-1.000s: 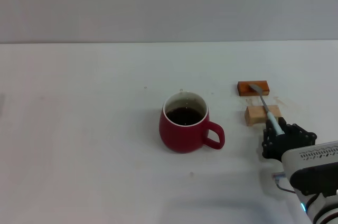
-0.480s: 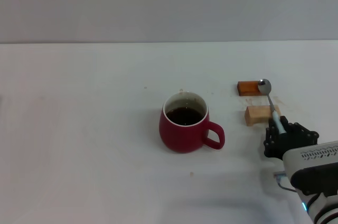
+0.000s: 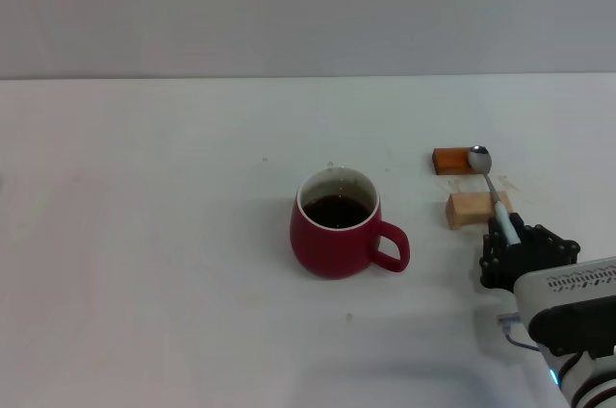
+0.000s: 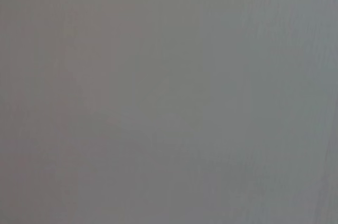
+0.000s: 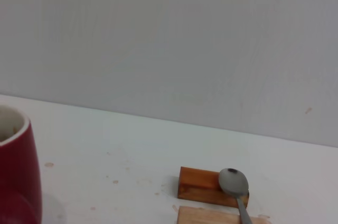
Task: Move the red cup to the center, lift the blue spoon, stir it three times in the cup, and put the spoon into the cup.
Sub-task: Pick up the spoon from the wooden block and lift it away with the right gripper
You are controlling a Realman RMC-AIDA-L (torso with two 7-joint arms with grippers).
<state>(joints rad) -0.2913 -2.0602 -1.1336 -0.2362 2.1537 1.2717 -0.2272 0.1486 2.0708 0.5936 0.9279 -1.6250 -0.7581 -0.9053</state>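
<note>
Red cup stands on the white table, about in the middle of it, with its handle turned to the right and dark liquid inside well under the white rim. In my right wrist view only a part of the cup's red wall is seen at the edge.

My right gripper is at the near right of the table, to the right of the cup and well apart from it. Its fingers are closed narrow on the pale handle of the blue spoon. The spoon points away from me, and its silver bowl is over the right end of the dark orange block; I cannot tell if it touches the block. The neck passes over the lighter wooden block, which lies just nearer to me than the orange one.

My left gripper is not seen in any view; the left wrist view shows only a plain grey surface.
</note>
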